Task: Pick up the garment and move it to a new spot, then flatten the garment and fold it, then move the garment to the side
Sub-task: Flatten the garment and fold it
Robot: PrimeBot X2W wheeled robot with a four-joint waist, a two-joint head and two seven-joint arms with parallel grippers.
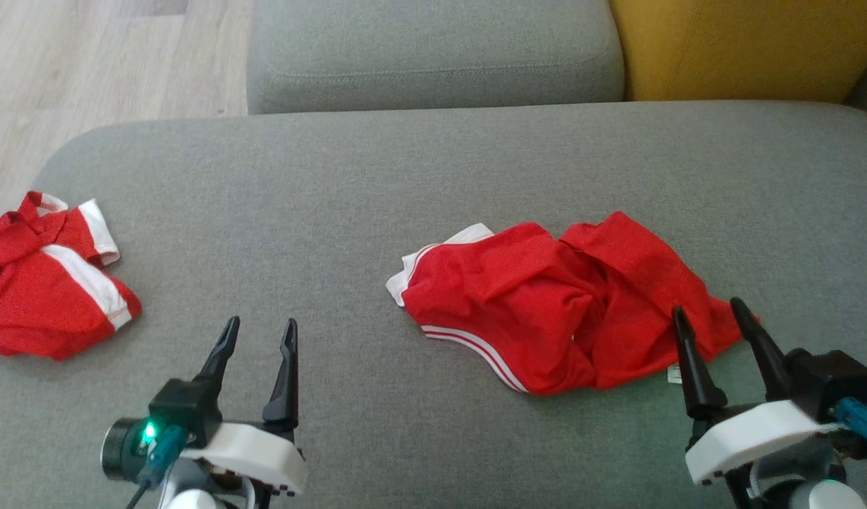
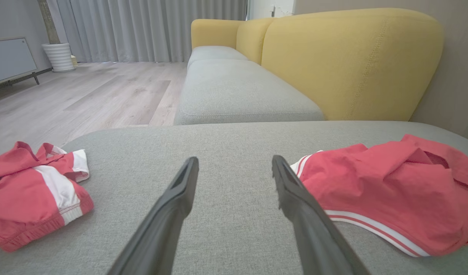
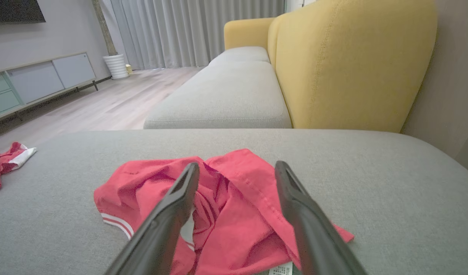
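A crumpled red garment (image 1: 561, 304) with white trim lies on the grey cushion (image 1: 405, 184), right of centre; it shows too in the left wrist view (image 2: 383, 191) and the right wrist view (image 3: 226, 202). My right gripper (image 1: 709, 316) hovers open over the garment's near right edge, nothing between its fingers (image 3: 180, 198). My left gripper (image 1: 260, 329) stands open over bare cushion, left of the garment, and holds nothing. A second red garment with white bands (image 1: 44, 283) lies bunched at the cushion's left edge.
Beyond the cushion stands another grey seat (image 1: 433, 49) with a yellow backrest (image 1: 745, 42). Wooden floor (image 1: 87, 56) lies off the far left. A white label (image 1: 674, 373) sticks out at the garment's near right edge.
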